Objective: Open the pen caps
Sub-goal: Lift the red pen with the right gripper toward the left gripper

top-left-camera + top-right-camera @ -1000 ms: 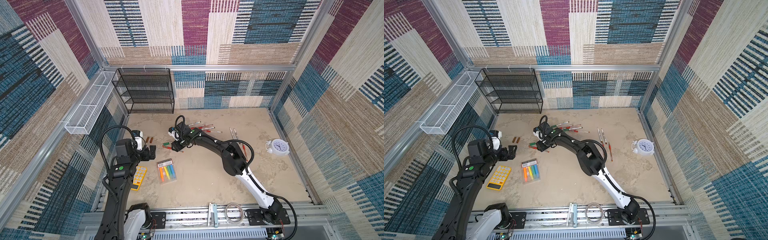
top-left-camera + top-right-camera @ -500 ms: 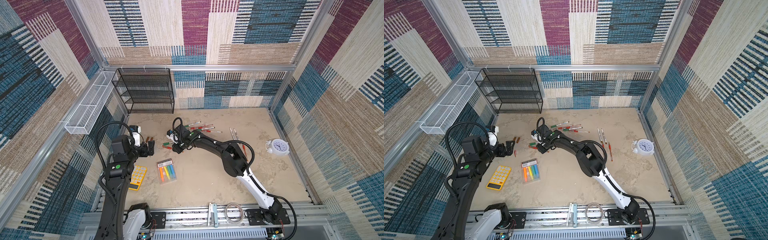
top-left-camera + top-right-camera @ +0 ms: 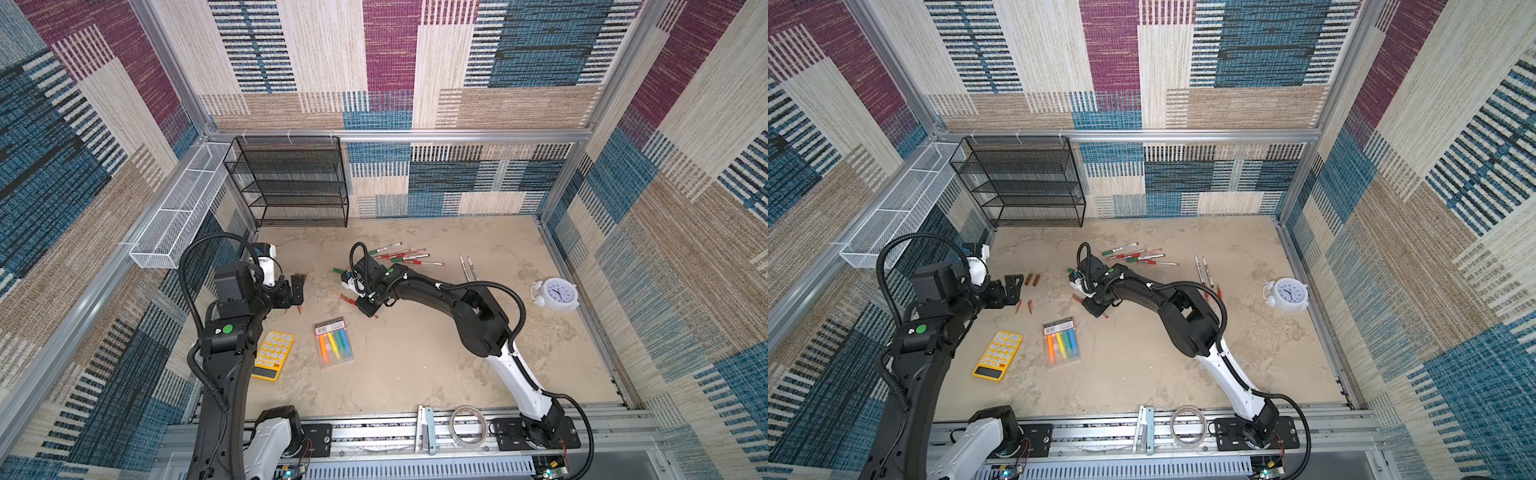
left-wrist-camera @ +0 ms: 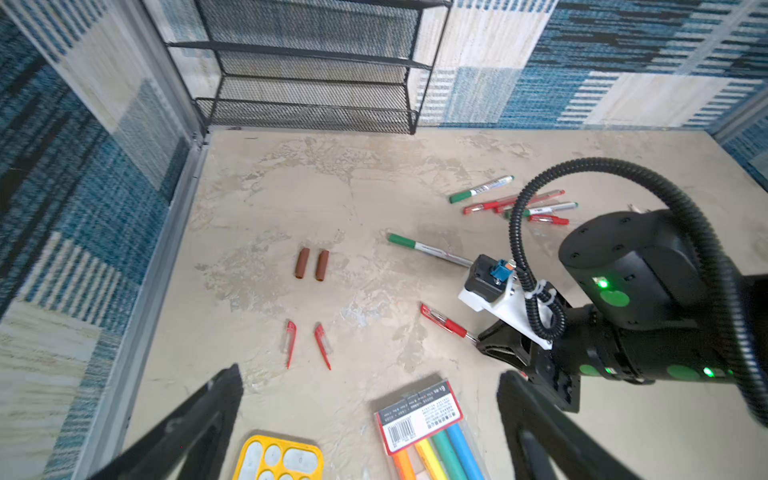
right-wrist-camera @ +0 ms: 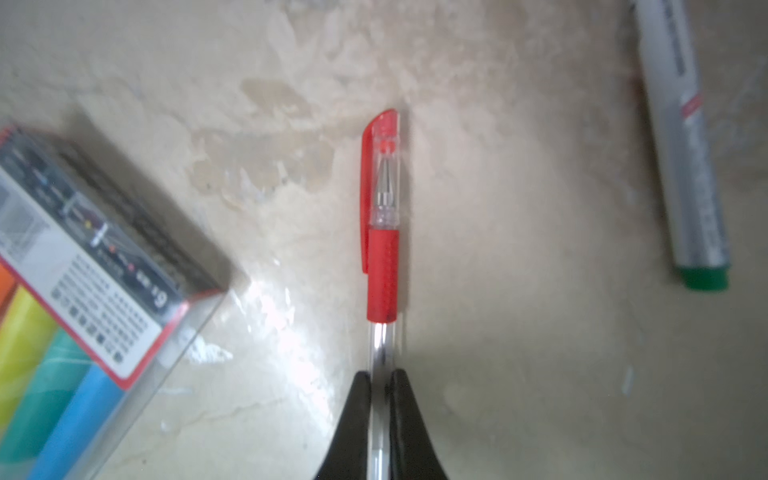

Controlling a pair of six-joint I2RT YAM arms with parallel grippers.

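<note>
Our right fingers (image 5: 357, 411) clench the red pen (image 5: 383, 274) at its clear barrel; left fingers (image 4: 216, 399) stand released. Pulling the cap (image 5: 384, 137) may slip that slick barrel from our narrow grip.

I'm seeing woven patchwork panels (image 3: 390, 62) enclosing cell on three sides; black mesh shelf rack (image 3: 291, 183) standing against back panels; white wire basket (image 3: 178, 216) hanging alongside; beige mottled desk (image 3: 415, 374) catching soft glare.

Highlighters (image 5: 79, 299) beside right tool (image 5: 380, 376) (green marker opposite)
</note>
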